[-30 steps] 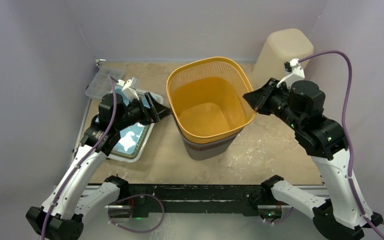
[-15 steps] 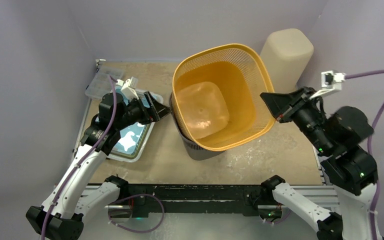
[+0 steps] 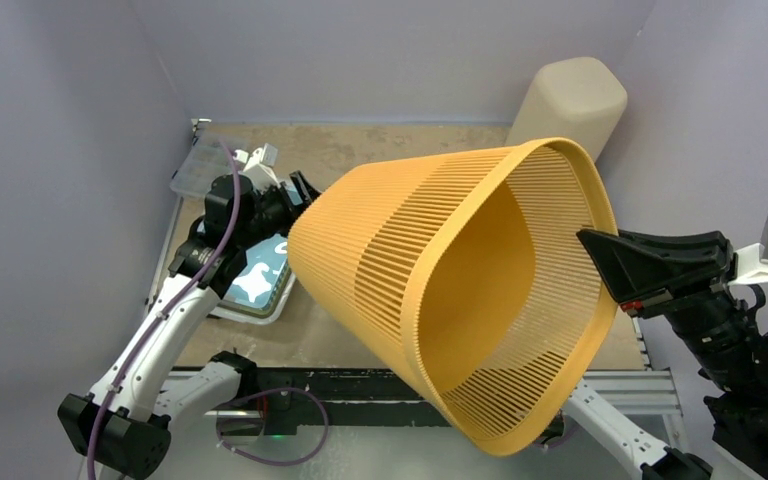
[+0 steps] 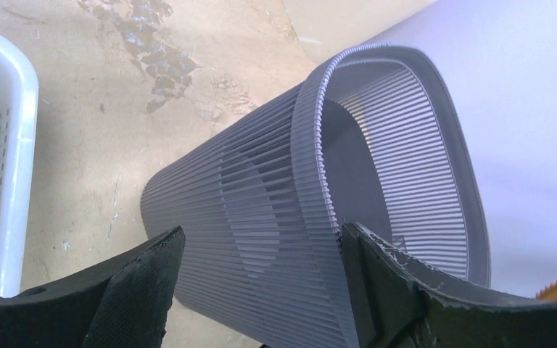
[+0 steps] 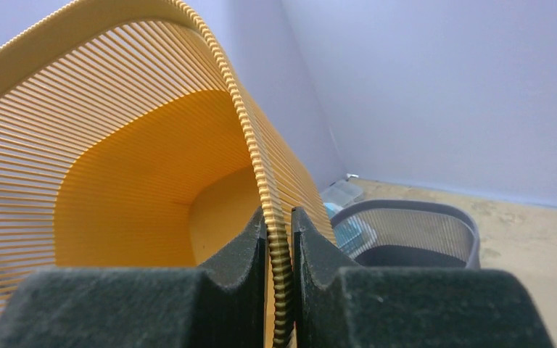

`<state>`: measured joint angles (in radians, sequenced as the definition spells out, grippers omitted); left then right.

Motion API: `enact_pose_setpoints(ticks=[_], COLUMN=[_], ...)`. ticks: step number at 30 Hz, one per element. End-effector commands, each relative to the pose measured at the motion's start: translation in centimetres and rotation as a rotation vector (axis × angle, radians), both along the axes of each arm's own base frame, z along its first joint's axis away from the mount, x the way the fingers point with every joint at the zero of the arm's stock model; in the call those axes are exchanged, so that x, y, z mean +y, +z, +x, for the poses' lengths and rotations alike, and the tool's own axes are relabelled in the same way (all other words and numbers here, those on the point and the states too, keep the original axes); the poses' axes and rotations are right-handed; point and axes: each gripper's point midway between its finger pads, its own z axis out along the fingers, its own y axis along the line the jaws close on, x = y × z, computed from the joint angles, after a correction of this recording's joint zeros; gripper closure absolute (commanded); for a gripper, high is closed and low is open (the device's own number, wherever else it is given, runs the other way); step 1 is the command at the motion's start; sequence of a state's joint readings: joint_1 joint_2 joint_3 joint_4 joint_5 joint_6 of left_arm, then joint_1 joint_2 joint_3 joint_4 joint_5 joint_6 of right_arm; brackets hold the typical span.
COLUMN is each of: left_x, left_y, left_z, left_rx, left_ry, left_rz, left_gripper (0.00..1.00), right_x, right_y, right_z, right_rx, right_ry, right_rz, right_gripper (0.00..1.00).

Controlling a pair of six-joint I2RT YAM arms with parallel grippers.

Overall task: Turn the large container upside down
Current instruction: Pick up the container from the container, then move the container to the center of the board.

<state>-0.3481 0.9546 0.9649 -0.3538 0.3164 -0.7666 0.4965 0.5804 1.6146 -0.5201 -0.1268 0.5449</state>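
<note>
The orange slatted wastebasket is held in the air above the worktop, tipped onto its side. Its wide mouth faces the near right and its narrower base points toward the far left. The right claw is clenched on the basket's rim, one finger inside and one outside, with the ribbed edge pinched between the pads. In the top view this grip sits on the right side of the mouth.

The left claw is released, its jaws spread wide on either side of a grey slatted wastebasket that stands on the worktop. Whether either finger touches the grey wall cannot be told. In the top view the grey basket is hidden behind the orange one; the right wrist view shows its rim low behind the orange rim.

A white tray holding something blue with a white shape lies at the left, just beside the left arm. A clear plastic box sits behind it. A tall beige container stands at the far right corner.
</note>
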Motion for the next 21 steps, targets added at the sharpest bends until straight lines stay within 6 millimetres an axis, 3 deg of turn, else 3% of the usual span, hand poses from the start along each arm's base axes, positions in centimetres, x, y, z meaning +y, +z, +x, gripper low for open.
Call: enact_pose_setpoints(ticks=[1, 9, 17, 21], left_x=[0.5, 0.2, 0.1, 0.1], left_y=[-1.1, -1.4, -1.0, -1.0], left_z=[1.0, 2.9, 3.7, 4.0], left_rx=[0.029, 0.020, -0.005, -0.017], left_ry=[0.019, -0.009, -0.023, -0.033], left_rz=[0.079, 0.159, 0.190, 0.207], left_gripper=[0.24, 0.33, 0.43, 0.50], right_x=[-0.4, 2.6, 2.1, 2.3], right_y=[3.7, 1.7, 3.0, 2.2], right_z=[-1.9, -3.5, -7.0, -7.9], right_rx=[-0.143, -0.152, -0.252, -0.256], right_ry=[0.030, 0.221, 0.330, 0.399], right_rz=[0.050, -0.118, -0.053, -0.060], right_gripper=[1.00, 1.00, 1.00, 1.00])
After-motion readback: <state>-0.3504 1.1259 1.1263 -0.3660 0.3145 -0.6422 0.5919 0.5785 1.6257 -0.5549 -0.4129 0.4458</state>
